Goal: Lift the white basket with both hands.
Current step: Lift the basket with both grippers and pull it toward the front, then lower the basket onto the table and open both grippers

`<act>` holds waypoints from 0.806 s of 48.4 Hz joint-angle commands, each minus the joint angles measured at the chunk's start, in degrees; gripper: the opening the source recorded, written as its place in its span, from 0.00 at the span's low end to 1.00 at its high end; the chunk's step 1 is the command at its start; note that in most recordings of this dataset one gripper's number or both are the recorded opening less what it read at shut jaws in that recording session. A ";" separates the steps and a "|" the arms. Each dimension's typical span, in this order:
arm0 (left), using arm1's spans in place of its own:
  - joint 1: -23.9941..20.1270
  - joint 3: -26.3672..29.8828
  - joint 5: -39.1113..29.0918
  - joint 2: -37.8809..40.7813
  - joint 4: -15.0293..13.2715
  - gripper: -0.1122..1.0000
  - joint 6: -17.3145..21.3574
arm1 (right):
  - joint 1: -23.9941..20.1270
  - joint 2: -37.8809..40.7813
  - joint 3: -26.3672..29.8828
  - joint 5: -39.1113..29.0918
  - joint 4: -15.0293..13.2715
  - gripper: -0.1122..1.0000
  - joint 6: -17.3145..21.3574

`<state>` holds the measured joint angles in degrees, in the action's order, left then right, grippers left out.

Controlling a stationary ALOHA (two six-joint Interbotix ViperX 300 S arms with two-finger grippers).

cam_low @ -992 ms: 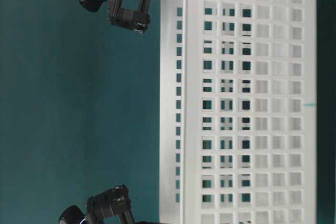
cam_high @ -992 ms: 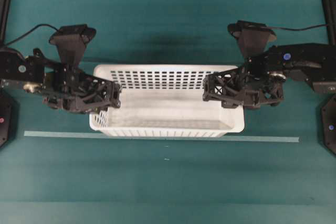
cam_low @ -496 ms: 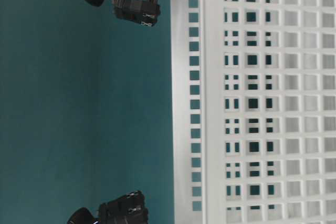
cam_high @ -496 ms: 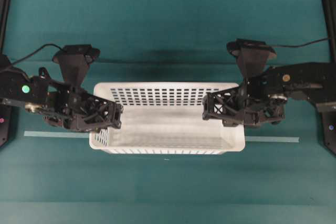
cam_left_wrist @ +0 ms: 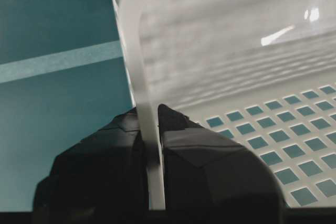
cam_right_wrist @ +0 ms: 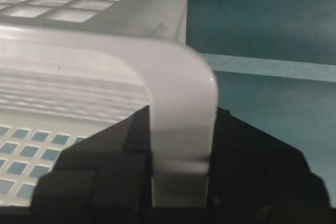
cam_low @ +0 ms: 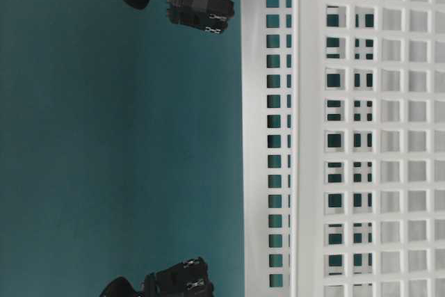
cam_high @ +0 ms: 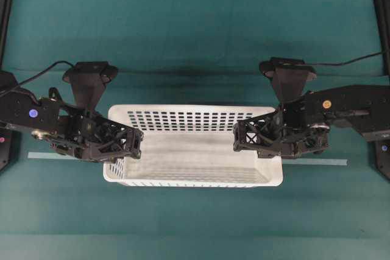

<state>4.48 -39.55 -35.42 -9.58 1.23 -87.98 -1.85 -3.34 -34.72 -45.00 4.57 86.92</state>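
Note:
The white basket (cam_high: 192, 159) hangs between my two grippers over the green table, its slotted back wall toward the far side. My left gripper (cam_high: 125, 144) is shut on the basket's left end rim; in the left wrist view the rim (cam_left_wrist: 149, 129) runs between the two black fingers. My right gripper (cam_high: 253, 138) is shut on the right end rim; in the right wrist view the broad rim (cam_right_wrist: 181, 129) sits clamped between the fingers. The table-level view shows the basket's perforated wall (cam_low: 361, 130) filling the right half, with both grippers at top and bottom.
A pale tape line (cam_high: 61, 156) runs across the green table under the basket, partly covered by it. Black arm bases stand at the left and right edges (cam_high: 382, 150).
Both grippers, still shut on the rims, have carried the basket toward the front of the table; it now covers the tape line it sat behind before.

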 commanded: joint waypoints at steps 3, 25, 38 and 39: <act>0.35 0.53 0.53 -0.18 0.62 0.09 0.35 | -1.14 0.62 0.35 0.88 -0.62 0.25 -0.62; 0.35 -0.79 2.37 2.55 1.14 0.09 0.53 | -0.70 0.79 -1.41 2.46 -1.49 0.25 -0.53; 0.26 -2.55 4.31 2.29 1.23 0.09 1.05 | -0.88 0.79 -1.76 3.87 -1.41 0.25 -0.88; 0.35 -2.64 4.39 2.11 1.14 0.09 1.05 | -0.88 0.70 -1.93 3.78 -1.41 0.25 -0.97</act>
<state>5.10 -41.04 -32.34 -8.09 1.67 -87.98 -1.93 -2.90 -36.74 -41.84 3.52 86.92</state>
